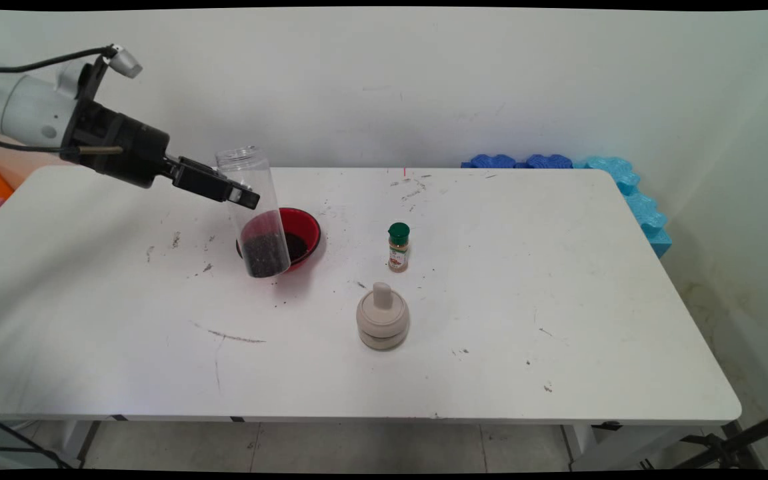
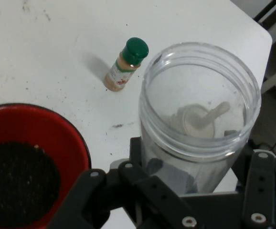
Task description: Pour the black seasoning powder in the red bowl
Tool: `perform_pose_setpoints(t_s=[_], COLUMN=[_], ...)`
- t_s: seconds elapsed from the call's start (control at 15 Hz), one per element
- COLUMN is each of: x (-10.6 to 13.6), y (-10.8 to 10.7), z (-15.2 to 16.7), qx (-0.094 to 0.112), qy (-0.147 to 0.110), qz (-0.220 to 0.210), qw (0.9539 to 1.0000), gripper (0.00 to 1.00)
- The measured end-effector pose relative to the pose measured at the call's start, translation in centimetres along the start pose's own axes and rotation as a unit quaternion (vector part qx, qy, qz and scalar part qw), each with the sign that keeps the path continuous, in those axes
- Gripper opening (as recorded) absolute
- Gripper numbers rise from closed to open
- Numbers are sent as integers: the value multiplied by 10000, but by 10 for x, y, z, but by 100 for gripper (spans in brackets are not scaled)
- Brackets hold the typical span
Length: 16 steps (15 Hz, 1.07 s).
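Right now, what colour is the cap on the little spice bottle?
Green. The spice bottle's cap shows best in the hand view.

Clear plastic jar with dark granules [image 1: 256, 213] hides the left part of the red bowl with dark contents [image 1: 304, 233] in main view; in hand view the bowl [image 2: 57, 138] is cut off by left and bottom edges; black two-finger gripper [image 2: 195, 191] fingertips hidden behind the jar [image 2: 200, 119], linkage cut by bottom edge; small green-capped spice bottle [image 1: 398, 247] label too small to read; beige mortar with pestle [image 2: 202, 121] seen only blurred through jar wall.
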Motion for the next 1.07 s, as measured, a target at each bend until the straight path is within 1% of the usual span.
perform_pose_setpoints(t_s=[0.2, 0.47, 0.6, 0.67, 0.8, 0.93, 1.0, 1.07], x=[-2, -3, -5, -6, -7, -9, -9, -10], y=[-6, -12, -16, -17, -19, -22, -22, -23], z=[3, 6, 8, 9, 10, 11, 11, 11], qx=[-44, -74, -96, -116, -136, -170, -182, -201], qy=[-42, -51, -46, -51, -53, -38, -30, -21], qz=[-487, -1031, -1382, -1595, -1846, -2193, -2314, -2493], qw=[9988, 9946, 9904, 9871, 9827, 9755, 9727, 9682], gripper=[0, 0, 0, 0, 0, 0, 0, 0])
